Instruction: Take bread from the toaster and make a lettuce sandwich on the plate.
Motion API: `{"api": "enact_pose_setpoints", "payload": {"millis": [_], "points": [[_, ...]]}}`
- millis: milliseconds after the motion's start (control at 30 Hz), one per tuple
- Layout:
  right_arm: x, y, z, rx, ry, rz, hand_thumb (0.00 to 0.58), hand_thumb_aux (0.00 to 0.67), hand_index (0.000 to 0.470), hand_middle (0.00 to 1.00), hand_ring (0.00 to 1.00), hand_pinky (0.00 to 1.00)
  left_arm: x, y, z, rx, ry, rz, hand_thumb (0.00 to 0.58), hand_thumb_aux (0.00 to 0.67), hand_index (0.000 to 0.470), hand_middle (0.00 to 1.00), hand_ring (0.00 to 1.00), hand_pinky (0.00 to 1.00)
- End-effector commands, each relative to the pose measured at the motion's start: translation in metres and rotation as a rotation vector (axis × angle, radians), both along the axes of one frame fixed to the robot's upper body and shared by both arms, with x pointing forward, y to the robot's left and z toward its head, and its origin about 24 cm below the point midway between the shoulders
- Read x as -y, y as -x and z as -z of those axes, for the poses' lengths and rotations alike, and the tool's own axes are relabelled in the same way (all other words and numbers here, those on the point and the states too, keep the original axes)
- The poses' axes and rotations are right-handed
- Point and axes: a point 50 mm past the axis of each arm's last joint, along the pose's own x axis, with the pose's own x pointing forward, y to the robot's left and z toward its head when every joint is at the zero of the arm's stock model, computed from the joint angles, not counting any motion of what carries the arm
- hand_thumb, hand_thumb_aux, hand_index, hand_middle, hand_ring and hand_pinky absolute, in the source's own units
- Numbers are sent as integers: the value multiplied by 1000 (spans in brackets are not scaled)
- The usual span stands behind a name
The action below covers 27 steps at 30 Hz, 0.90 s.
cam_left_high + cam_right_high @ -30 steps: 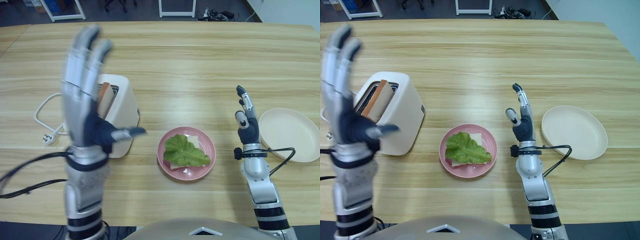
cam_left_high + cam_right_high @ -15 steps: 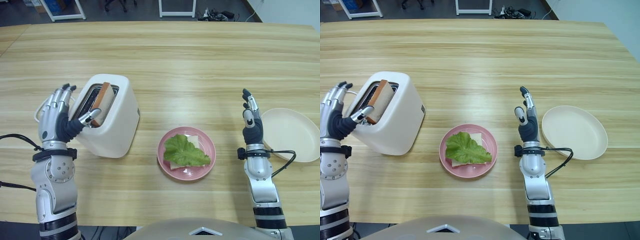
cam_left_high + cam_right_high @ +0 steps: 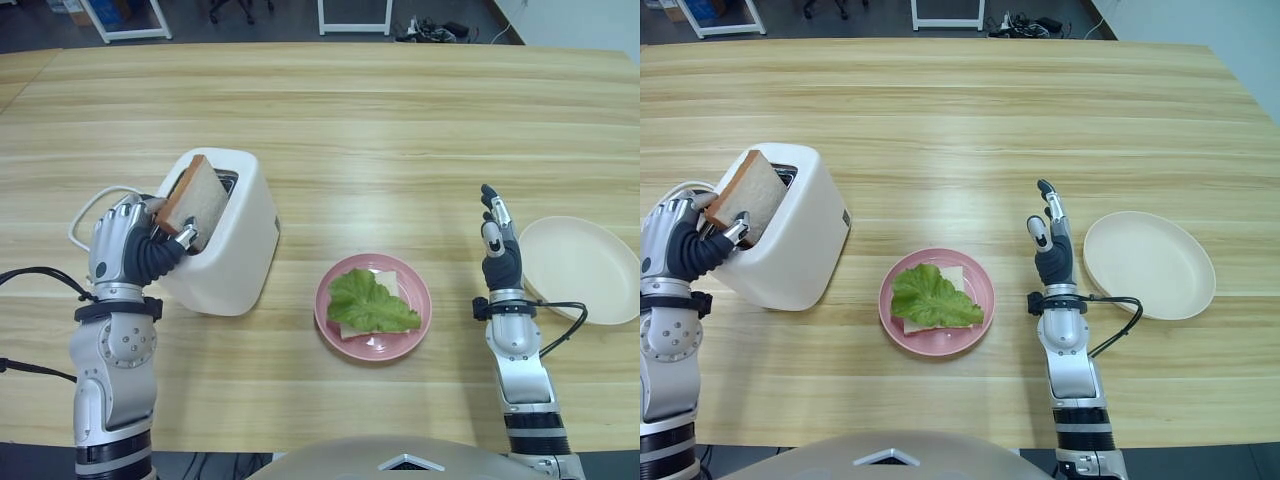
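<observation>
Tabletop (image 3: pixel 400 120) is carrying a white toaster (image 3: pixel 228 240) at left and a pink plate (image 3: pixel 410 335) at centre, lettuce (image 3: pixel 370 303) lying on bread (image 3: pixel 385 277) there. The left hand (image 3: pixel 125 248) is clamping a bread slice (image 3: pixel 192 195) sticking up from the toaster; the right hand (image 3: pixel 497 255) is hovering upright, fingers extended, holding nothing.

- We see a broad worktop (image 3: pixel 400 130) of pale wooden planks, its grain running from side to side.
- Beyond its far edge lies a dark floor (image 3: pixel 280 28).
- On that floor we make out a left white frame (image 3: pixel 125 22) and a middle white frame (image 3: pixel 354 22), with a dark chair base (image 3: pixel 232 10) between them.
- A tangle of cables (image 3: pixel 432 28) lies further right.
- A pale wall (image 3: pixel 590 25) closes the far right corner.
</observation>
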Motion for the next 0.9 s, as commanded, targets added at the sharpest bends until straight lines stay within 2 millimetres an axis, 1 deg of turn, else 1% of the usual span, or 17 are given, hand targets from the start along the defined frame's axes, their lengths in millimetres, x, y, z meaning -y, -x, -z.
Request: {"api": "enact_pose_setpoints", "payload": {"millis": [33, 100, 133, 167, 267, 333, 367, 400, 467, 533, 567, 633, 700, 800, 900], "points": [[2, -2, 6, -21, 33, 23, 0, 0, 0, 0, 0, 0, 6, 9, -46, 475, -79, -25, 580, 670, 470, 1000, 1000, 1000], [2, -1, 8, -24, 35, 27, 0, 0, 0, 0, 0, 0, 10, 23, -68, 749, -97, 2, 580, 670, 470, 1000, 1000, 1000], [1, -1, 8, -26, 34, 28, 0, 0, 0, 0, 0, 0, 13, 29, -75, 837, -97, 26, 580, 670, 470, 1000, 1000, 1000], [1, -1, 9, -27, 34, 29, 0, 0, 0, 0, 0, 0, 14, 32, -78, 886, -90, 47, 580, 670, 470, 1000, 1000, 1000], [0, -1, 11, -34, 28, 31, 0, 0, 0, 0, 0, 0, 26, 31, -78, 900, 45, 188, 580, 670, 470, 1000, 1000, 1000], [0, -2, 13, -40, 23, 33, 0, 0, 0, 0, 0, 0, 44, 27, -70, 858, 213, 336, 580, 670, 470, 1000, 1000, 1000], [0, -2, 14, -41, 21, 34, 0, 0, 0, 0, 0, 0, 55, 23, -63, 814, 324, 409, 580, 670, 470, 1000, 1000, 1000], [0, -2, 15, -44, 19, 35, 0, 0, 0, 0, 0, 0, 67, 19, -54, 732, 449, 488, 580, 670, 470, 1000, 1000, 1000], [0, -3, 16, -48, 15, 34, 0, 0, 0, 0, 0, 0, 90, 13, -38, 569, 644, 621, 580, 670, 470, 1000, 1000, 1000], [2, -4, 17, -53, 11, 37, 0, 0, 0, 0, 0, 0, 108, 9, -23, 386, 787, 744, 580, 670, 470, 1000, 1000, 1000], [3, -3, 17, -56, 9, 40, 0, 0, 0, 0, 0, 0, 117, 7, -16, 265, 843, 809, 580, 670, 470, 1000, 1000, 1000], [6, -4, 19, -64, 1, 50, 0, 0, 0, 0, 0, 0, 128, 3, 0, 49, 892, 902, 580, 670, 470, 1000, 1000, 1000], [10, -5, 20, -70, -5, 61, 0, 0, 0, 0, 0, 0, 135, -1, 15, -129, 908, 955, 580, 670, 470, 1000, 1000, 1000], [12, -7, 22, -77, -10, 70, 0, 0, 0, 0, 0, 0, 140, -11, 34, -296, 848, 954, 580, 670, 470, 1000, 1000, 1000], [13, -6, 25, -89, -10, 68, 0, 0, 0, 0, 0, 0, 144, -22, 46, -409, 816, 952, 580, 670, 470, 1000, 1000, 1000]]}}
